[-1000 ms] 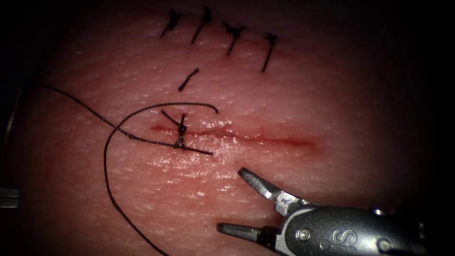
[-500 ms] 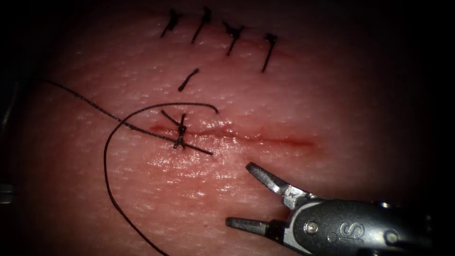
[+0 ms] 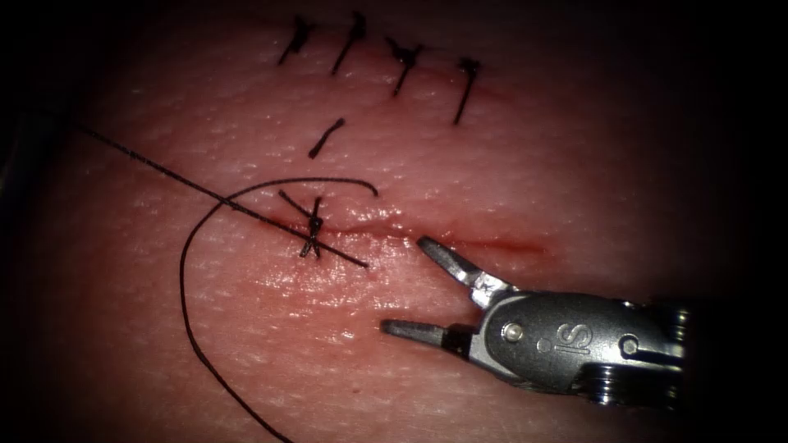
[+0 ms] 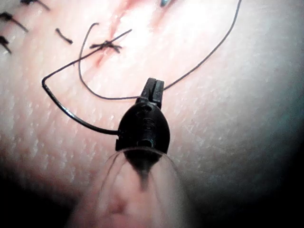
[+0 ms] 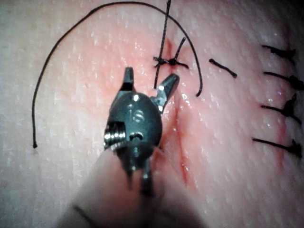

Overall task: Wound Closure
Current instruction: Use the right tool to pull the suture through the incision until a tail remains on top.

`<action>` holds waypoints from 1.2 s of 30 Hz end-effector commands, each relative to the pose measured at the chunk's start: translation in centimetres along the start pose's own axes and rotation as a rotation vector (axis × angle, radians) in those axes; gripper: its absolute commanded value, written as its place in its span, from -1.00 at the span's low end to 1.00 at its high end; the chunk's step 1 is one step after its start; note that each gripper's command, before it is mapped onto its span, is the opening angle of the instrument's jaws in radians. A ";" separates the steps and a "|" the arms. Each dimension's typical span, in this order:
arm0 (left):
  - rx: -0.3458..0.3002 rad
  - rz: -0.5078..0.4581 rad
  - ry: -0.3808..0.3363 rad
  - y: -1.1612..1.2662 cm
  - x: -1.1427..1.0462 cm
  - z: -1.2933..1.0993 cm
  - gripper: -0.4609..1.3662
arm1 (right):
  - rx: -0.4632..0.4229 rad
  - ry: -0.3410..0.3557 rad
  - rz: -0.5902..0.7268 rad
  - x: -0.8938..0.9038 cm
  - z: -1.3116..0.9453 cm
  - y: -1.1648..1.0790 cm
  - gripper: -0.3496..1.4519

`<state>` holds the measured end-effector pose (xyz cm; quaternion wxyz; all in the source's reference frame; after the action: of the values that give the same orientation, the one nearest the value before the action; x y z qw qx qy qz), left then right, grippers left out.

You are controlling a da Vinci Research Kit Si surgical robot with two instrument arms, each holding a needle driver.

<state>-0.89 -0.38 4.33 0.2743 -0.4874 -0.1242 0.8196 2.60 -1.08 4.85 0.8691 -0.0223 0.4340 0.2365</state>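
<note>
Endoscope view: the tissue (image 3: 533, 148) bears a horizontal cut (image 3: 460, 239), with a knot (image 3: 313, 231) tied across its left end. From the tissue below the cut, right of the knot, a strand of thread (image 3: 164, 168) runs straight and taut up and to the left, passing over the knot. A slack loop (image 3: 185, 279) curves round the cut's left end and below it. The right tool (image 3: 404, 285) has its jaws spread wide and holds nothing. Its upper tip rests at the lower edge of the cut, just right of the knot. Its lower tip hovers over bare tissue, well placed to reach the strands.

Left wrist view: the left tool (image 4: 153, 89) sits with the slack loop passing at its tip, and its hold cannot be told. A stiffer dark curve, apparently the needle (image 4: 71, 114), joins the taut strand and ends beside the tool's body, outside the cut.
</note>
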 end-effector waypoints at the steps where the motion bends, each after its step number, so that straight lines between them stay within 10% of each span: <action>1: -0.001 0.007 0.006 0.03 0.04 -0.03 -0.88 | 0.013 0.004 0.010 -0.06 0.05 0.01 0.49; 36: -0.011 0.077 0.055 0.84 0.88 -0.33 -0.88 | 0.042 0.005 -0.022 -0.31 0.66 -0.07 0.16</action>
<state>-1.23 -0.60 3.12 0.2435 -0.5165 -0.1031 0.8145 2.97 -1.10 5.50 0.8706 -0.0095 0.4410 0.2178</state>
